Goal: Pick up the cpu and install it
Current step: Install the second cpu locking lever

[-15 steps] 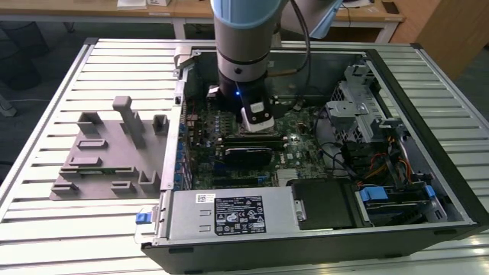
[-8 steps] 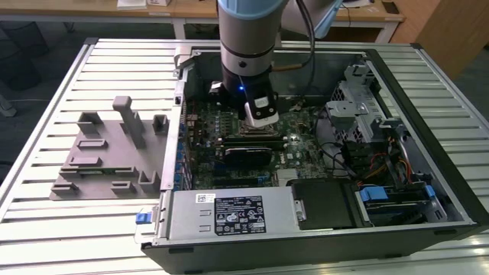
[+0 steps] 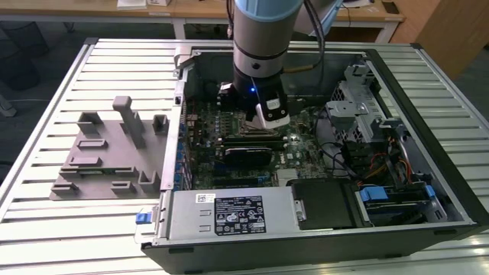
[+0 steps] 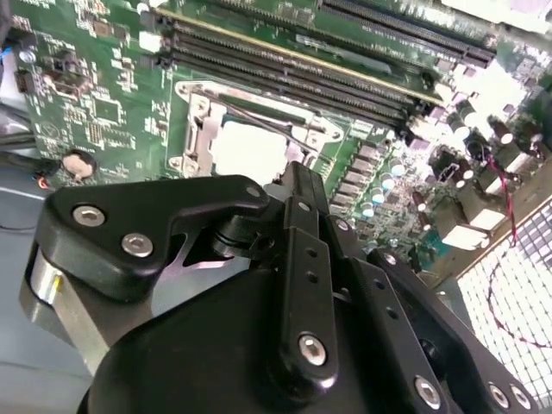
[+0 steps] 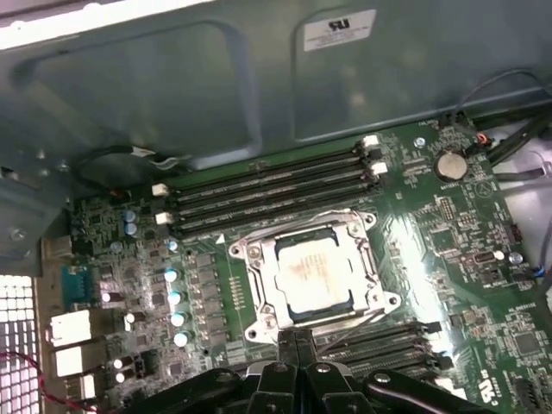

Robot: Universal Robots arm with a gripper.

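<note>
The cpu (image 5: 312, 272), a square chip with a pale silvery top, lies flat in the metal-framed socket (image 5: 259, 297) on the green motherboard (image 5: 466, 250). In the second wrist view the cpu (image 4: 250, 151) shows as a bright patch inside the socket frame. My gripper (image 5: 297, 338) hangs just beside the socket's edge with its black fingers pressed together and nothing between them. The second wrist view shows the gripper (image 4: 297, 170) from behind, its tips next to the socket frame. In the exterior view the arm (image 3: 258, 69) reaches down into the open computer case (image 3: 428, 143).
Memory slots (image 5: 276, 185) run along both sides of the socket. A grey plastic fixture (image 3: 107, 154) with upright blocks stands on the slatted table at the exterior view's left. Inside the case are a black module (image 3: 248, 154), a power supply (image 3: 229, 215) and a drive cage (image 3: 359, 114).
</note>
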